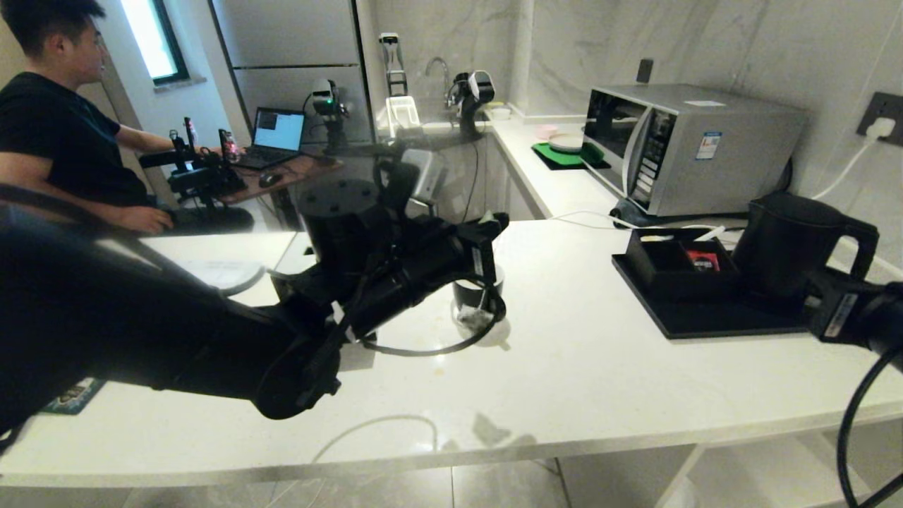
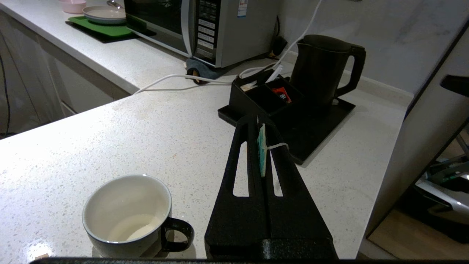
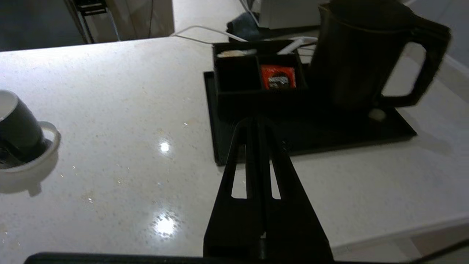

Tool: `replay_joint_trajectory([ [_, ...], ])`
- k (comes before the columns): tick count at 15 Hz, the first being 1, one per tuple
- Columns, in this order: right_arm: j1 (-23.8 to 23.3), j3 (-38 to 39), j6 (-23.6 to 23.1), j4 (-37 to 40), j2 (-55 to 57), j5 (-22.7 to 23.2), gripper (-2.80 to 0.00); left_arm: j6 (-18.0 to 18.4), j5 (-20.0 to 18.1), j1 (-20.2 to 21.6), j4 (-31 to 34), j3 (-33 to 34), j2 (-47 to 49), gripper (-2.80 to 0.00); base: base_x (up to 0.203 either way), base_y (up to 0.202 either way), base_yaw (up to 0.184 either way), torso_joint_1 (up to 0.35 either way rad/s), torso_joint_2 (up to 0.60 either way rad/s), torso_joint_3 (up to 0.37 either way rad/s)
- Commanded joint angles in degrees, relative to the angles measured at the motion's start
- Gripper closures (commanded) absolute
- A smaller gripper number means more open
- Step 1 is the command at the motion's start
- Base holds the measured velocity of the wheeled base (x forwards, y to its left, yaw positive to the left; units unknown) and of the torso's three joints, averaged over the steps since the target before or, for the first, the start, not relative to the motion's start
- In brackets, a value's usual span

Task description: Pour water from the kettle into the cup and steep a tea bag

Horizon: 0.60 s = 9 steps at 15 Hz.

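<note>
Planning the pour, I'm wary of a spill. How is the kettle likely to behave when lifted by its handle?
The kettle is tall and far bigger than the cup, so probably heavy if filled. Its loop handle sits off to one side, so it may swing spout-down. Its matte body looks rigid, unlikely to flex.

One kettle, one cup, one microwave.

Left pincer pinched closed, raised; right pincer closed, lower
</note>
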Motion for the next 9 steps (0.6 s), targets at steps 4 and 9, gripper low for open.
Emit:
replay_joint_trajectory([
  [4, -3.6, 7.4, -1.1, -0.3, -8.1, -0.1, 0.00, -0.1, 1.1, 0.0, -0.4, 0.0, -0.1, 0.00, 0.000, 0.000, 0.000, 0.000, 0.00, 0.000],
  [9, -6.7, 12.5, -1.2, -0.4, -11.6, -0.2, 0.00, -0.1, 1.1, 0.1, -0.5, 1.8, -0.9, 0.00, 0.000, 0.000, 0.000, 0.000, 0.00, 0.000],
])
